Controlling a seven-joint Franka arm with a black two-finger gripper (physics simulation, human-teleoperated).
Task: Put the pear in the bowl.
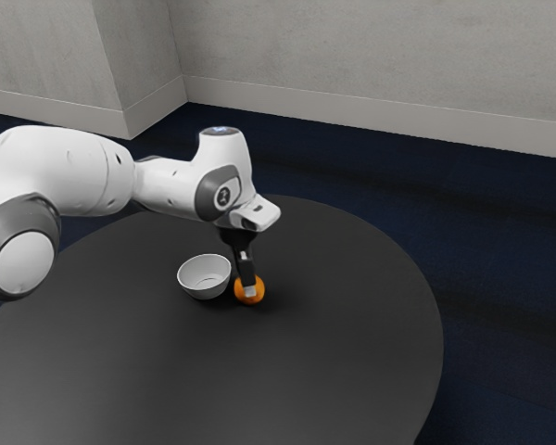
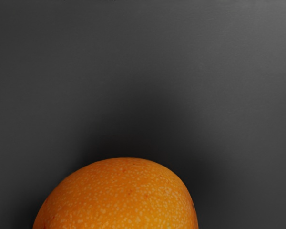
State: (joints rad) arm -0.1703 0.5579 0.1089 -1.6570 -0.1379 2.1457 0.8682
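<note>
My gripper (image 1: 250, 289) points down at the table, low over a rounded orange fruit, the pear (image 1: 259, 289), and partly covers it. Whether both sides of the gripper touch the fruit is hidden from this angle. Speckled orange skin of the pear (image 2: 119, 198) shows large at the wrist view's lower edge, just under my hand. A white bowl (image 1: 204, 277) stands upright on the table, close beside the fruit toward the exterior view's left, with a small gap between them. Its visible inside holds nothing.
The round dark table (image 1: 352, 306) carries the bowl and the fruit, with its curved edge toward the exterior view's right. Beyond it lie a dark blue floor (image 1: 500, 269) and a pale wall (image 1: 371, 56).
</note>
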